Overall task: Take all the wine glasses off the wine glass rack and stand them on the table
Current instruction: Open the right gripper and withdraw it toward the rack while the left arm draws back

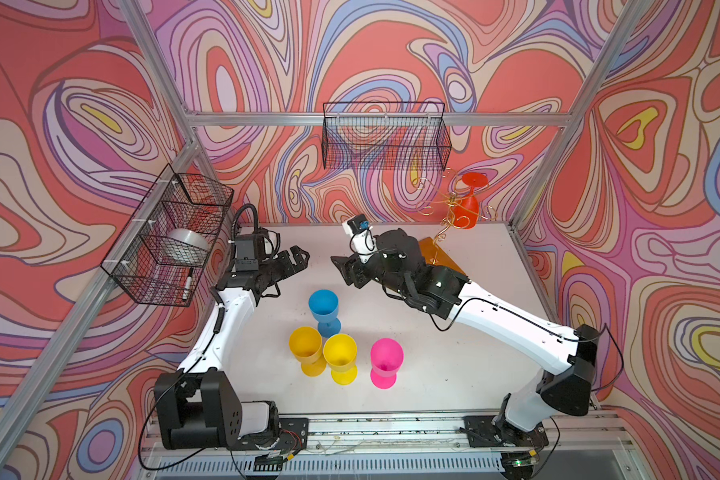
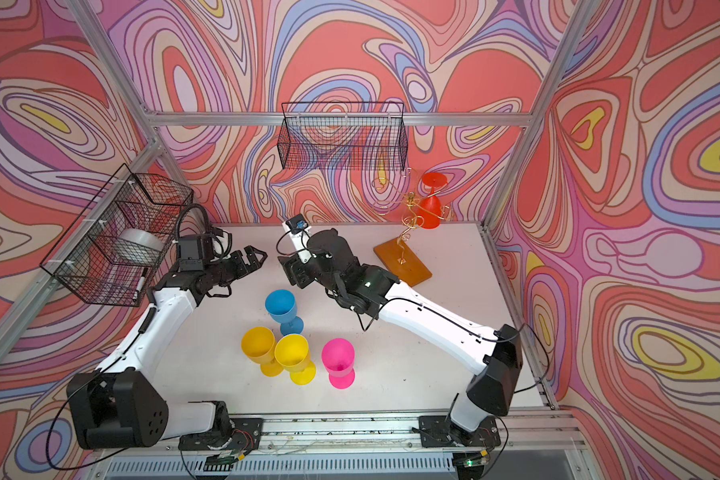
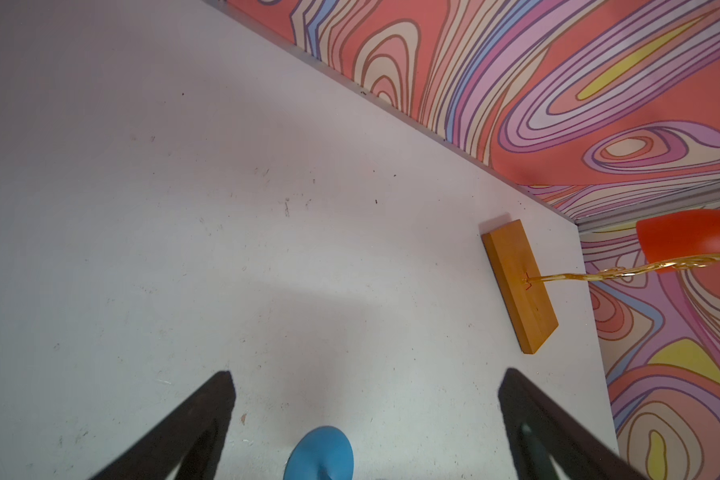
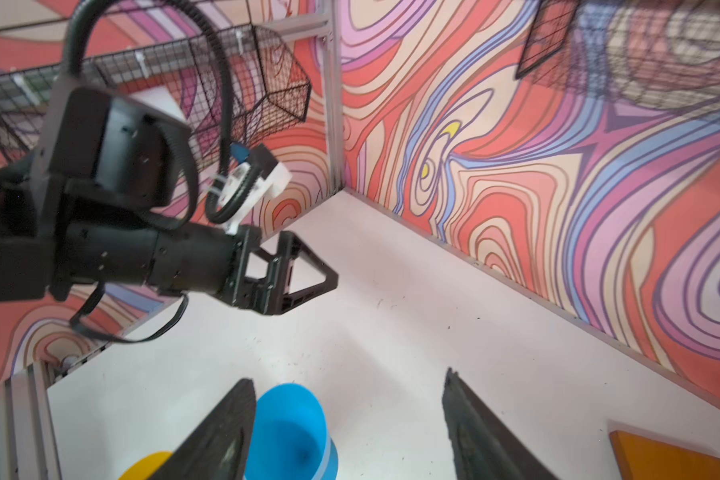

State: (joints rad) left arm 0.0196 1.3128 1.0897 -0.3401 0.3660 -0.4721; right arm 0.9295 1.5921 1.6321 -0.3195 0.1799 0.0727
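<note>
A red wine glass [image 1: 465, 210] [image 2: 429, 210] hangs upside down on the wine glass rack [image 1: 447, 203], a gold wire stand on an amber base [image 2: 400, 264] at the back right of the table. Its bowl [image 3: 682, 237] also shows in the left wrist view. Both grippers hover over the middle of the table, well to the left of the rack, facing each other. My left gripper [image 1: 300, 261] [image 3: 366, 374] is wide open and empty. My right gripper [image 1: 341, 270] [image 4: 348, 376] is open too, with nothing between its fingers; it is above a standing blue glass [image 4: 287, 432].
The blue glass [image 1: 323, 305], two yellow glasses [image 1: 305, 345] [image 1: 339, 351] and a pink glass [image 1: 386, 357] stand upright near the table's middle front. A black mesh basket [image 1: 385, 137] hangs on the back wall. Another basket [image 1: 171, 237] on the left wall holds a silver roll.
</note>
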